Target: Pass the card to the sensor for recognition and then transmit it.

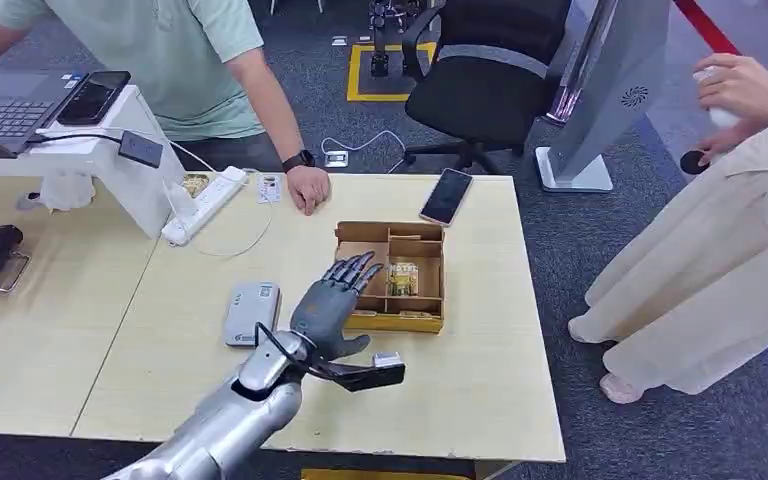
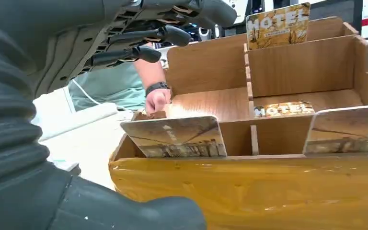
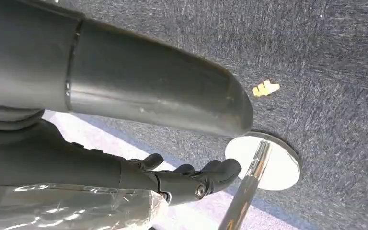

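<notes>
Your left hand [image 1: 332, 305] hovers open-fingered, holding nothing, at the card box [image 1: 393, 276]: a shallow pinch could topple the upright cards [image 2: 175, 136].

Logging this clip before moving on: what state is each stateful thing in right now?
left hand: open, fingers apart, over the box's edge, holding nothing
right hand: hanging over the carpet, fingers loosely curled, holding nothing
cardboard box: open-topped, divided, hotel cards standing inside
card reader: flat on table, no card on it
smartphone: screen dark
</notes>
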